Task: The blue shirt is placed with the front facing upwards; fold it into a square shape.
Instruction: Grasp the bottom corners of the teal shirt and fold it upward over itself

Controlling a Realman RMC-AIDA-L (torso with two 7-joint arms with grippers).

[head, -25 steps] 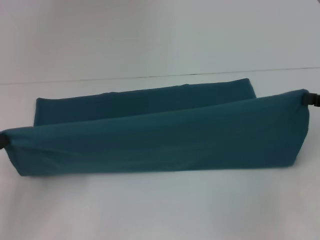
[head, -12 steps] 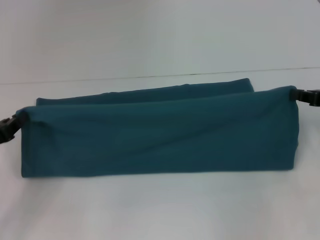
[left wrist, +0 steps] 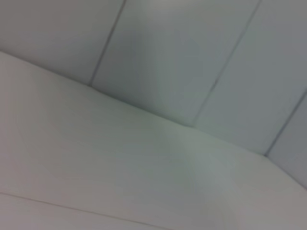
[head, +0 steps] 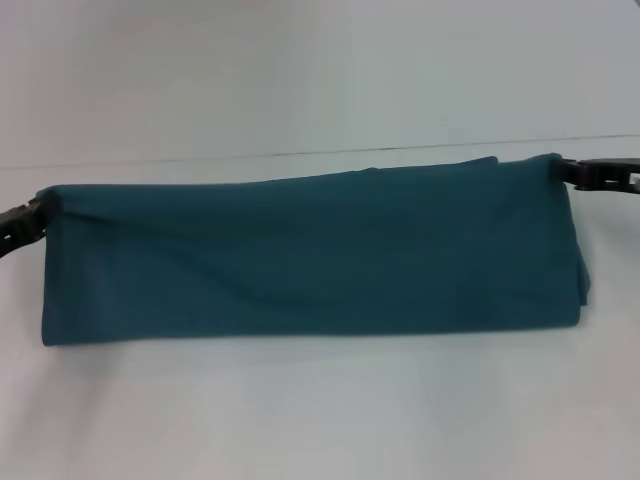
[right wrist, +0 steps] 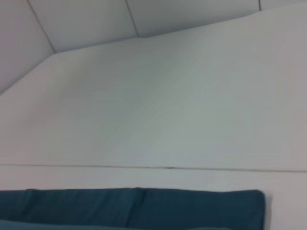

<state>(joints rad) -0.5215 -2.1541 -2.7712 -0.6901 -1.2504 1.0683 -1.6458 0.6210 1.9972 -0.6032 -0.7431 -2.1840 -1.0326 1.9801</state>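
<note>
Table, near part: white, smooth work table, bare surface in front of the garment.
Garment: the blue shirt, dark teal-blue cotton, folded into a long flat band running left to right across the middle of the table; near edge lies on the table, far edge is held up at both ends.
Writing on garment: none readable; only plain cloth faces the head camera, with soft creases near the left end.
Garment, right end: layers hang loose, with a small flap of cloth sagging past the near right corner.
Left gripper: black left gripper at the far left corner of the shirt, fingers pinched on the cloth corner, which puckers where it is grasped.
Right gripper: black right gripper at the far right corner of the shirt, fingers clamped on the cloth there; it sits slightly farther back than the left one.
Garment, right wrist view: a strip of the same teal cloth lying flat, with a straight folded edge against the table.
Table, far part: a thin dark seam crosses the surface just behind the shirt.
Background: pale panelled wall with thin dark joints, meeting the table edge.
Containers: none to list.
</note>
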